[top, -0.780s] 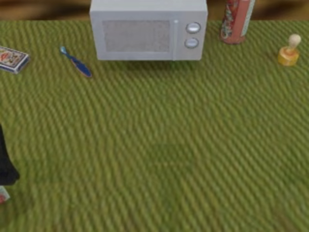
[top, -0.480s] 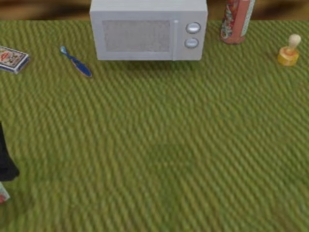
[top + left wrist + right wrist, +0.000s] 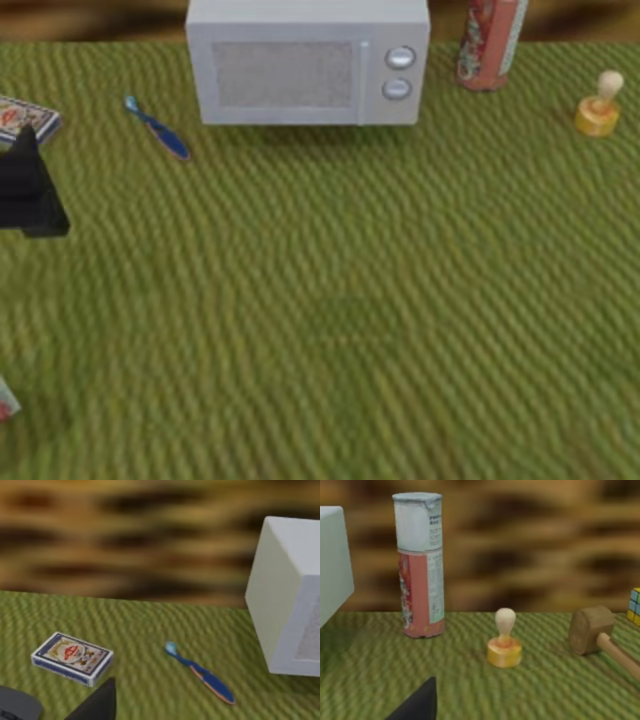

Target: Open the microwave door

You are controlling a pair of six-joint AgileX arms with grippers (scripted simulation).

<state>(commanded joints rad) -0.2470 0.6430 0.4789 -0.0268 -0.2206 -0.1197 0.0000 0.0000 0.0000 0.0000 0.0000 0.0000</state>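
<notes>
Approaching from the top view's left edge, left pincer, finger state untellable, sits well short of the shut microwave door, presumably lining up on its side.

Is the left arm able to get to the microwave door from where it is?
Probably yes. The left tool sits at the table's left edge, and only a toothbrush lies flat on the mat between it and the shut door.
</notes>
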